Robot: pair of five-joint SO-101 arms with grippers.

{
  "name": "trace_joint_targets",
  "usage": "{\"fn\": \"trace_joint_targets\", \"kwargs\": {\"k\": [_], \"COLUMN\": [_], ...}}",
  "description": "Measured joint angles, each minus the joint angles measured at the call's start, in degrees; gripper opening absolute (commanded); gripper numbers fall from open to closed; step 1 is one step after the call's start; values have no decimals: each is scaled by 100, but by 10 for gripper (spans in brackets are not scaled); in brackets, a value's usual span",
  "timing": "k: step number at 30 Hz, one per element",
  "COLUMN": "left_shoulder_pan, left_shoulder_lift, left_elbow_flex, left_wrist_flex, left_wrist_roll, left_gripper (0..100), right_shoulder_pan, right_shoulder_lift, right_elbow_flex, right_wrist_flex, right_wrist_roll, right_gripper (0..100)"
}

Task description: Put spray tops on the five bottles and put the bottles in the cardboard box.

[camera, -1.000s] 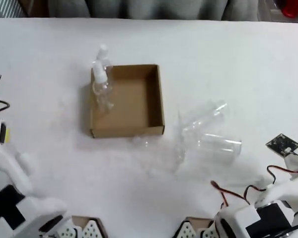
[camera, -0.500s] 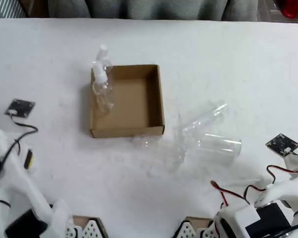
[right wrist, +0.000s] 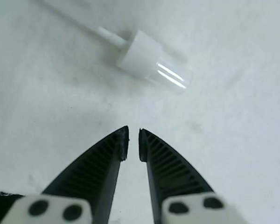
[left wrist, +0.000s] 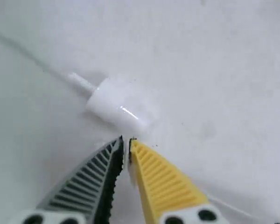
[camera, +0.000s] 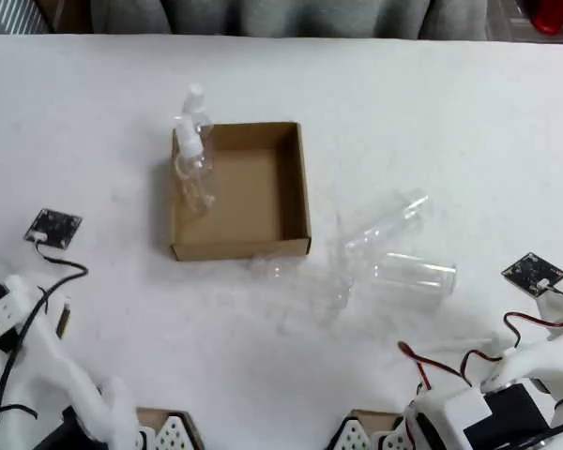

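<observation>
The cardboard box (camera: 249,187) sits open in the middle of the table. Two clear bottles with white spray tops (camera: 193,141) stand at its left wall. To the right of the box, clear bottles without tops lie on their sides (camera: 387,223) (camera: 415,275), and another lies by the box's front corner (camera: 300,281). My left gripper (left wrist: 126,141) is shut and empty, its tips just short of a white spray top (left wrist: 117,104) lying on the table. My right gripper (right wrist: 131,136) is shut too, a little way from a spray top with a clear cap (right wrist: 151,63).
The left arm (camera: 38,375) fills the near left corner and the right arm (camera: 507,403) the near right, with red and black wires beside it. Small black boards (camera: 53,228) (camera: 535,274) stick out from both arms. The far side of the table is open white surface.
The left arm has swung in from the left edge toward the near left corner, bringing its black board into view. The right arm, the box and the bottles have stayed put.
</observation>
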Motion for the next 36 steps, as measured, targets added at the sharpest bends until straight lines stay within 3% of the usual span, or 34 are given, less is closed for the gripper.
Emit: {"fn": "trace_joint_targets", "kwargs": {"k": [5,12,18,36], "left_shoulder_pan": [-26,53,149,1547], "left_shoulder_lift": [0,-9,-9,-9], "left_elbow_flex": [18,730,747,747], "left_wrist_flex": [-44,-1002,-1196,-1178], "left_wrist_roll": [-132,-132,-132,237], "left_gripper": [25,20,20,20], "right_shoulder_pan": [0,0,0,0], "right_shoulder_lift": [0,0,0,0], "right_elbow_flex": [0,0,0,0], "right_wrist_flex": [0,0,0,0], "right_wrist_roll": [0,0,0,0], "right_gripper": [15,15,15,15]}}
